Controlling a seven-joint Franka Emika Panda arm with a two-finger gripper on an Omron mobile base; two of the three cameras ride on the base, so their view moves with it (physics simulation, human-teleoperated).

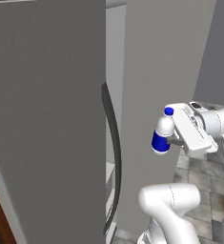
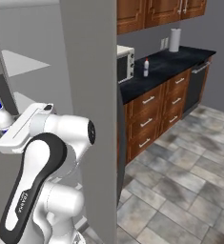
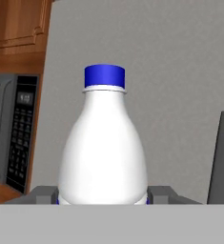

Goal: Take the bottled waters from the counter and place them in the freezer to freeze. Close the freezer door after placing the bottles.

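Blue-capped white bottle [image 3: 104, 147] sits right up in the hand view, upright, its blue cap on top, pinched at the base between the two grey fingertips [image 3: 161, 194] pressing in from either side. So the gripper [image 1: 169, 140] is clamped on it, and the left base view backs that up: the bottle [image 1: 161, 131] is held off the floor, slightly tilted, with its blue label low on the body and the white hand just beside it to the right. From the right base view only the cap and shoulder of the bottle [image 2: 0, 116] peek out past the white hand, at the far left.

Just beyond the bottle stands the freezer [image 1: 161, 62], a tall plain grey face right behind it. Nearer the camera on the left the freezer door [image 1: 46, 119] fills the left base view as a big flat grey panel, its long dark handle [image 1: 114, 143] curving down its right edge. Between the two grey faces is a narrow gap with pale shelving low inside.

Further back, in the right base view, the black counter [image 2: 170, 66] runs off to the right over brown drawers [image 2: 149, 112]. On it stands the red-capped bottle [image 2: 146, 67], upright, just beside a microwave [image 2: 125, 63], with a white paper-towel roll [image 2: 175, 39] well beyond by the wall.
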